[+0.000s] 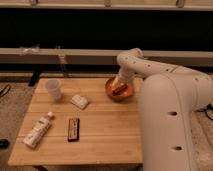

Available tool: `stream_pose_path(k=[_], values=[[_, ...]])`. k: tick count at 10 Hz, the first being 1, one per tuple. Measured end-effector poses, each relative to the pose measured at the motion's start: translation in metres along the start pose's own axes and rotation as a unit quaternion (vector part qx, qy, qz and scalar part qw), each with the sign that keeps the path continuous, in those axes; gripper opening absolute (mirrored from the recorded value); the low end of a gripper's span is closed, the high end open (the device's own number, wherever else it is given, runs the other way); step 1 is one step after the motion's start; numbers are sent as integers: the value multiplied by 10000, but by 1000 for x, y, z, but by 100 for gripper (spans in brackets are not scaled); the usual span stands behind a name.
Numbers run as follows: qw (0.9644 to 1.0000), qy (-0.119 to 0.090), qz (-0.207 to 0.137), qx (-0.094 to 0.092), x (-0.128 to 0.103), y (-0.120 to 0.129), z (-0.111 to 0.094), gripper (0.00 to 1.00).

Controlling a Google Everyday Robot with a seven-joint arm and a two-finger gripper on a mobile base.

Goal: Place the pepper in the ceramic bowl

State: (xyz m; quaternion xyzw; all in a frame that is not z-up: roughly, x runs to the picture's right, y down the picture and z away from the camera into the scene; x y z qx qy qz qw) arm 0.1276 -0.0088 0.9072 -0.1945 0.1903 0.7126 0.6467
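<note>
The round orange-red ceramic bowl (119, 92) sits at the far right of the wooden table (100, 135). A small dark red pepper (120, 90) lies inside the bowl. My gripper (120, 82) hangs at the end of the white arm (170, 100), right over the bowl and just above the pepper. The arm hides the back part of the bowl.
A white translucent cup (53, 89) stands at the far left of the table. A small white packet (79, 101) lies mid-table. A dark red-and-black bar (73, 129) and a white bottle (38, 131) lie nearer the front left. A dark wall runs behind the table.
</note>
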Motion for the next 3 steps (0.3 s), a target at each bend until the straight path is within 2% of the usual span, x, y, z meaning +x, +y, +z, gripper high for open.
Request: stream_pose_path(k=[3], values=[[10000, 8, -13, -18, 0, 4, 0, 80]])
